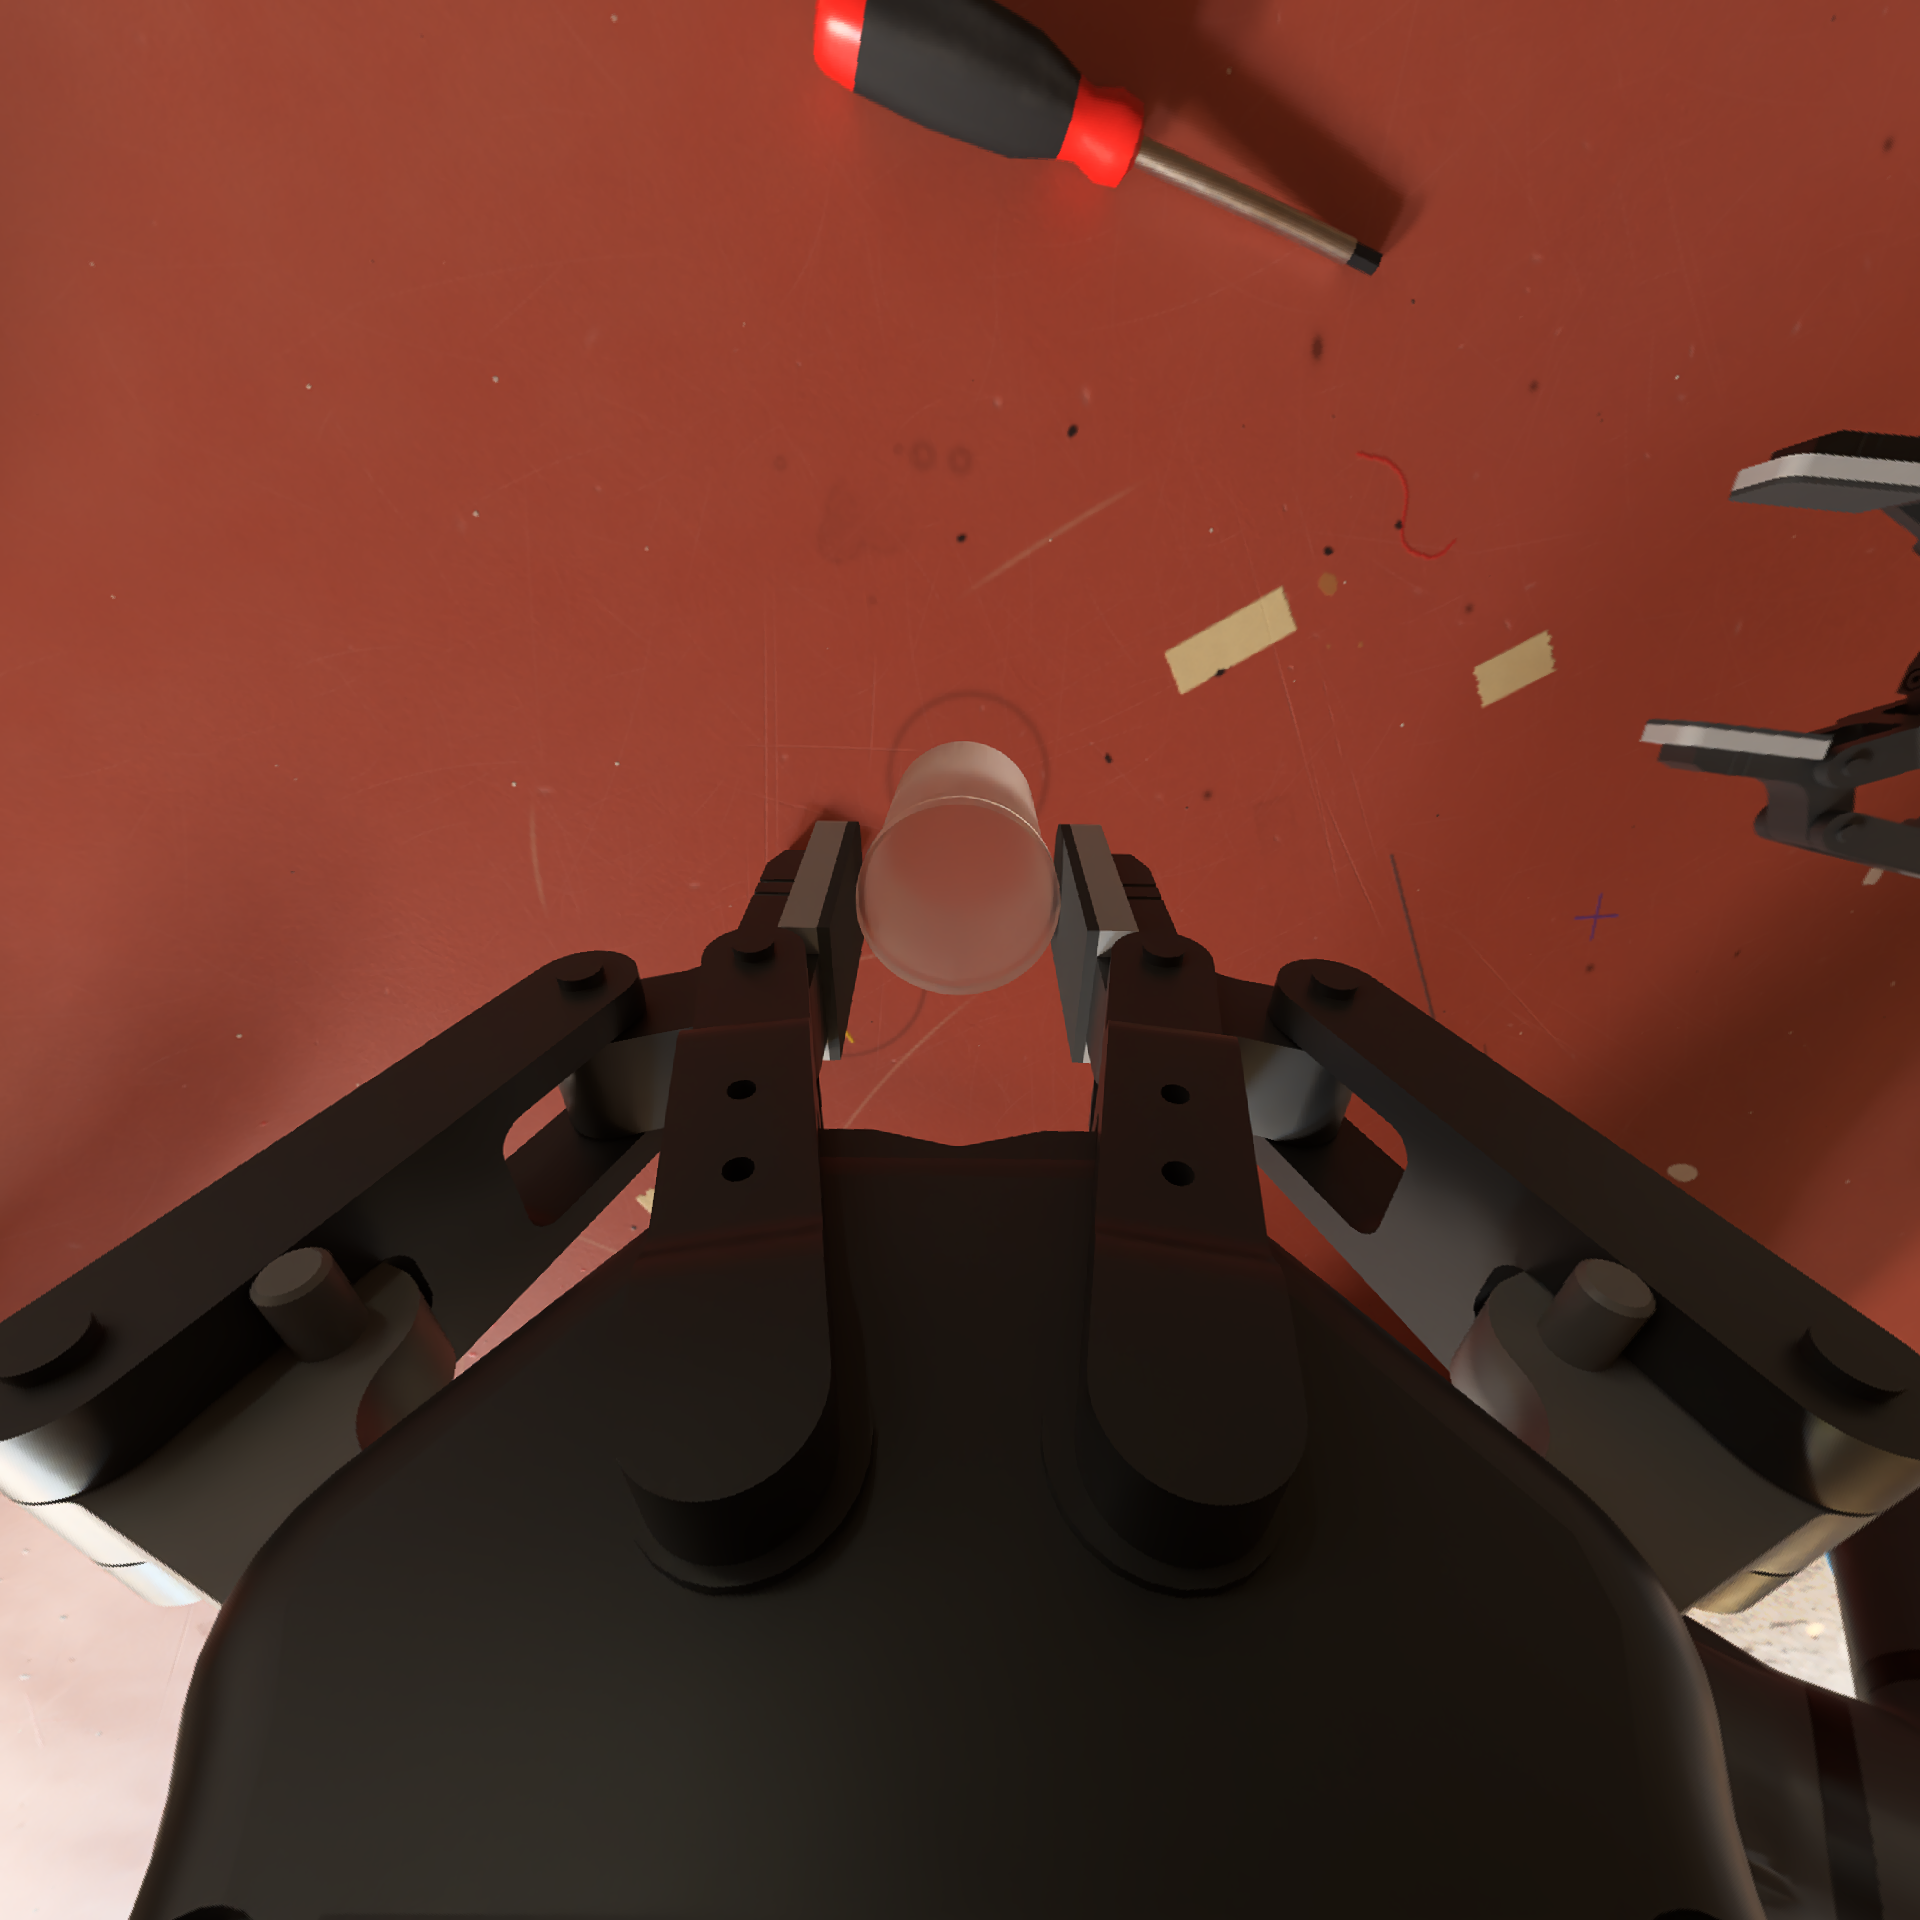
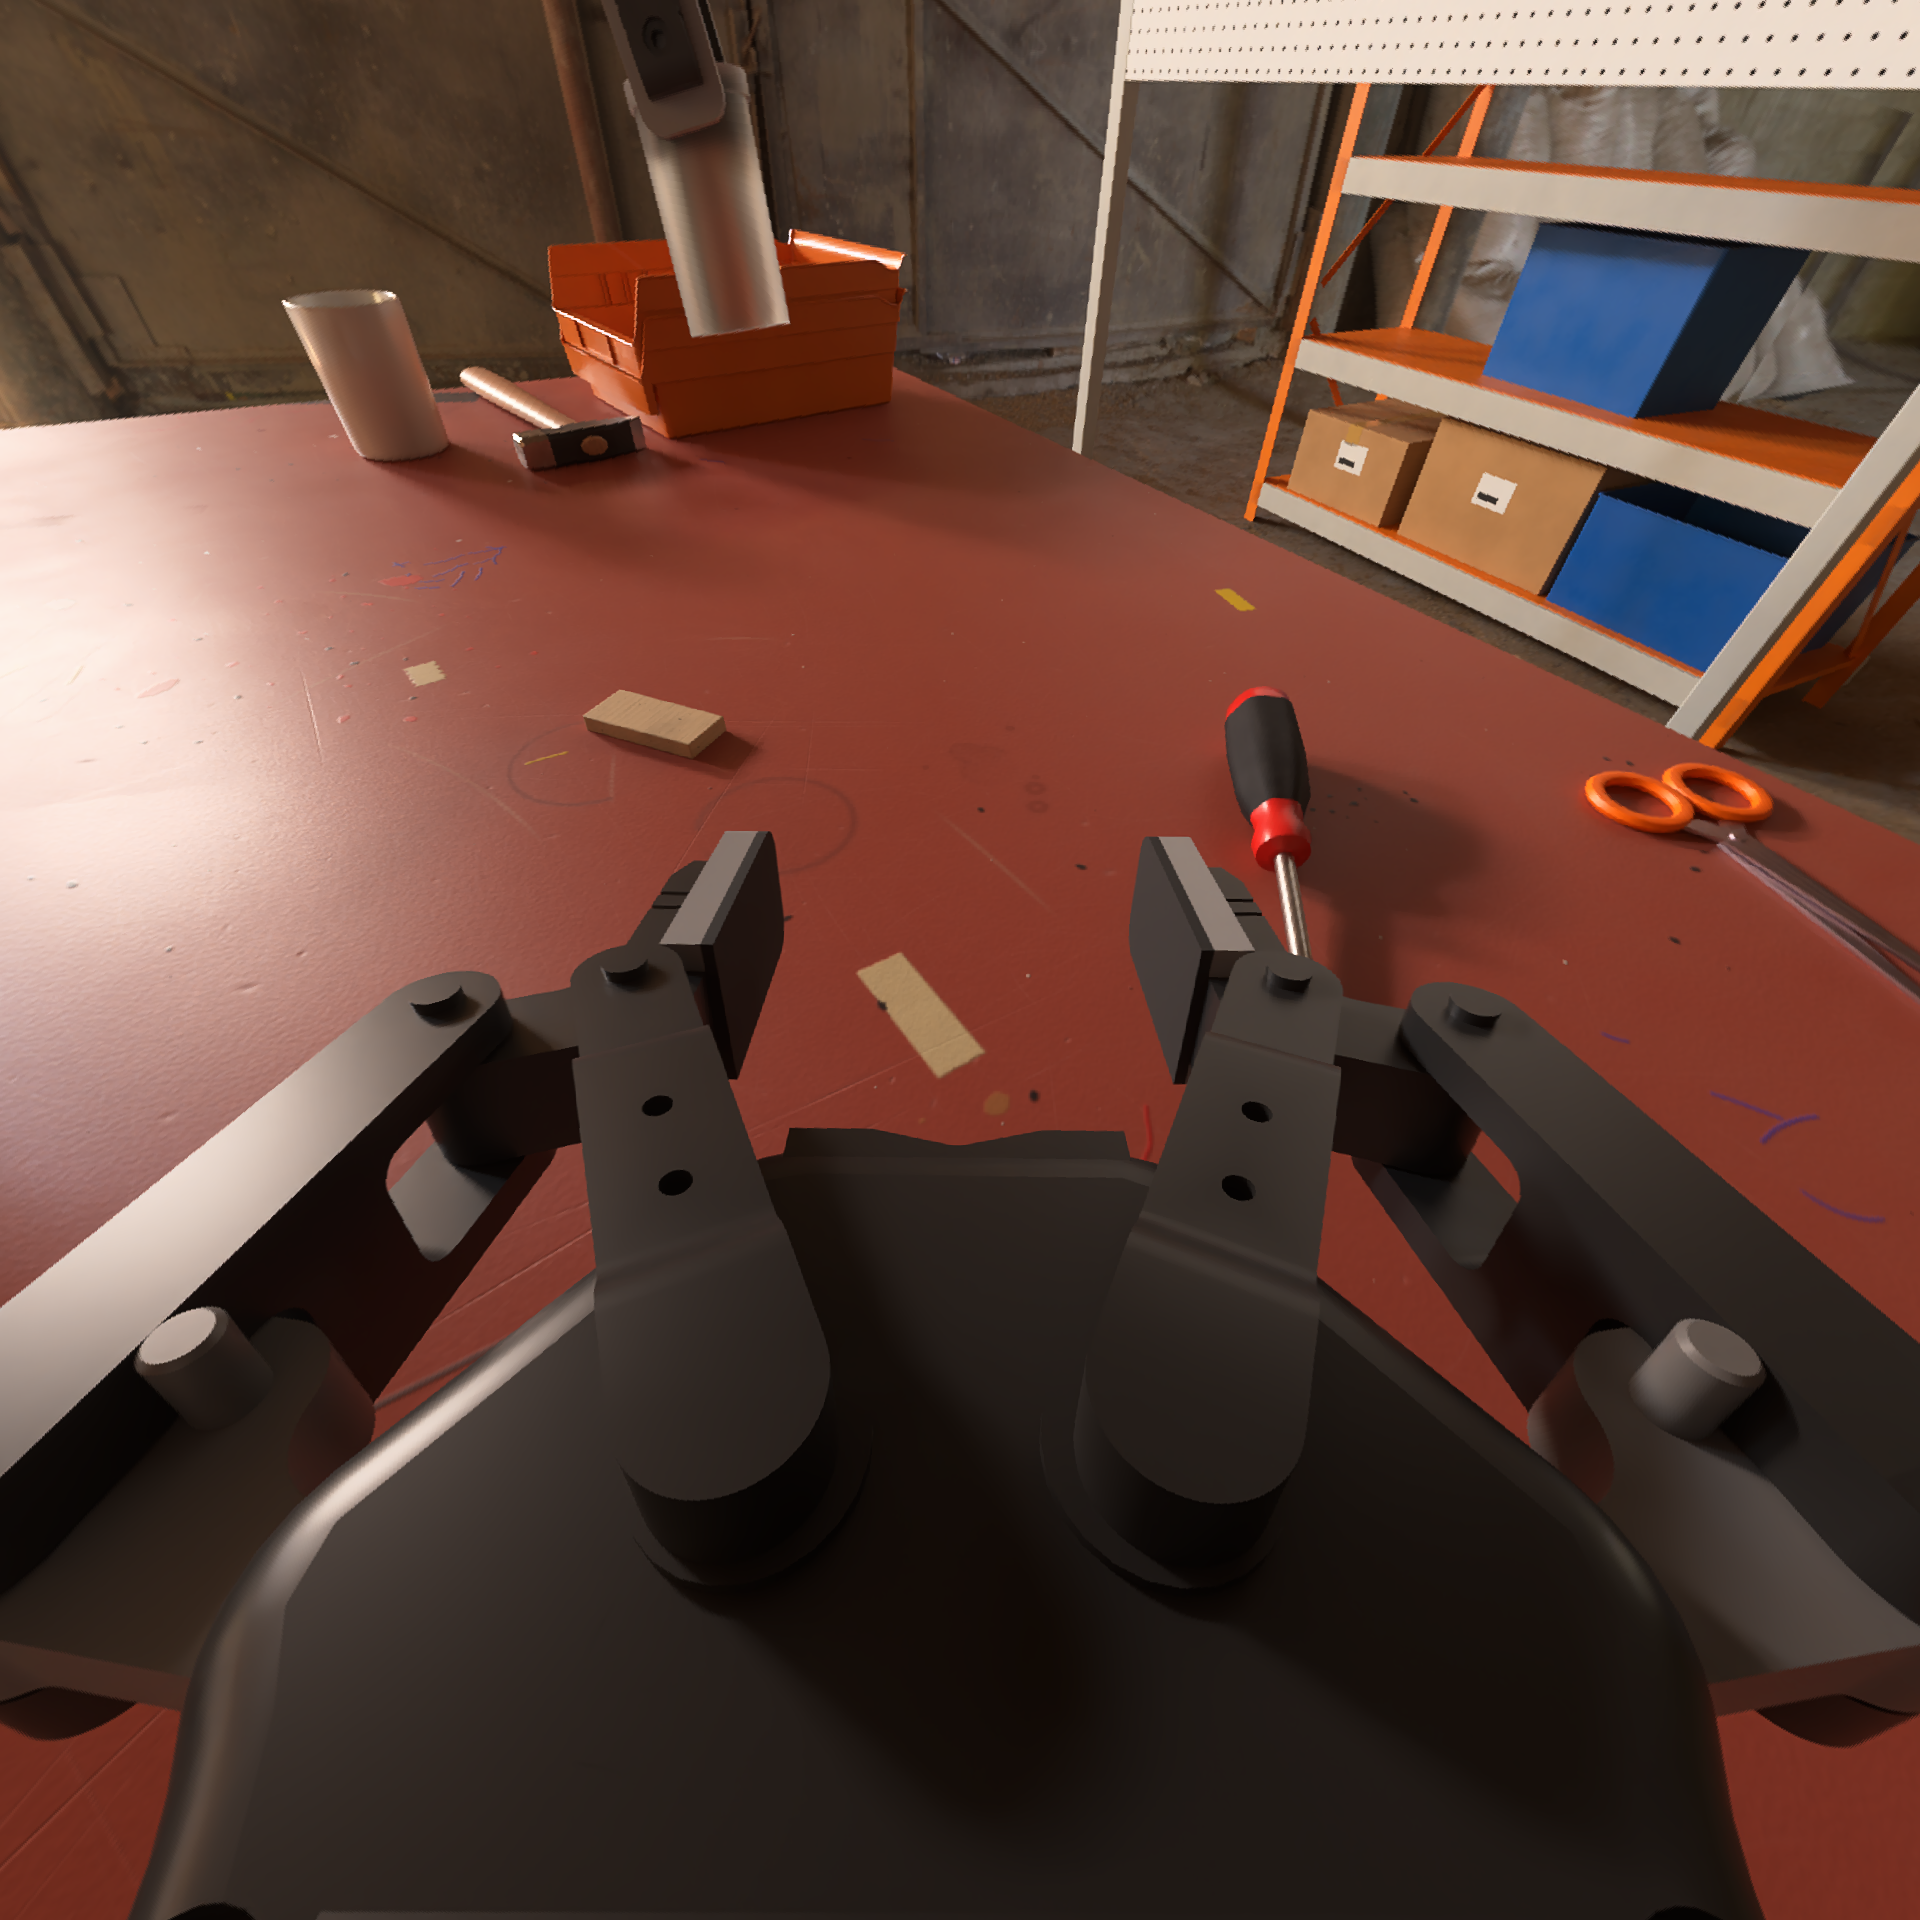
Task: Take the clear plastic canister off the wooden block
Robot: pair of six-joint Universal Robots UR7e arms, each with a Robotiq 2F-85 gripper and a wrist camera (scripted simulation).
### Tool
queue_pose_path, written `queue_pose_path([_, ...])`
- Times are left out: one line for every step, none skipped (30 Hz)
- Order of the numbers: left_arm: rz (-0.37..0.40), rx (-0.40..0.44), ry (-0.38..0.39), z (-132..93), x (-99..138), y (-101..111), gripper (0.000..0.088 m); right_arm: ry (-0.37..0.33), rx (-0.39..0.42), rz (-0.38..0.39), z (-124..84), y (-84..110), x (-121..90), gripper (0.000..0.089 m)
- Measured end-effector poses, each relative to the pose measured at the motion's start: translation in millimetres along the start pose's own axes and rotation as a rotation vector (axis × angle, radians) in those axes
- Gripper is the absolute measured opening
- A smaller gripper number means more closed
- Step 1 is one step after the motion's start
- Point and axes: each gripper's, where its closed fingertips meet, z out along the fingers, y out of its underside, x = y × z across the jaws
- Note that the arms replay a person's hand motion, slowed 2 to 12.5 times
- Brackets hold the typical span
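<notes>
My left gripper (image 1: 958, 883) clamps the canister (image 1: 956, 894) above bare table (image 1: 416, 520), clear of the block (image 2: 654, 722). Right gripper (image 2: 956, 925) hangs open. Slick plastic could slip if I jerk.

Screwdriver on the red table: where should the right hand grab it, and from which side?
Grip the screwdriver on its thick black handle, coming from above with fingers across its width. It lies flat, with the thin shaft pointing toward the open right hand.
</notes>
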Motion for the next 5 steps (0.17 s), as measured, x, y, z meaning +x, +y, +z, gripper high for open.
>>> queue_pose_path([0.000,-0.001,0.000,1,3,-2,0.0330,-0.002,-0.003,-0.004,3,-2.0,0,0.0615])
queue_pose_path([0.000,-0.002,0.000,2,5,-4,0.0330,-0.004,-0.006,-0.009,6,-4.1,1,0.0624])
queue_pose_path([0.001,-0.004,0.001,2,8,-6,0.0330,-0.006,-0.008,-0.014,9,-6.3,1,0.0634])
queue_pose_path([0.001,-0.005,0.002,3,10,-7,0.0330,-0.007,-0.010,-0.021,12,-8.8,1,0.0641])
queue_pose_path([0.002,-0.007,0.003,4,13,-9,0.0330,-0.008,-0.011,-0.027,15,-11.3,1,0.0647])
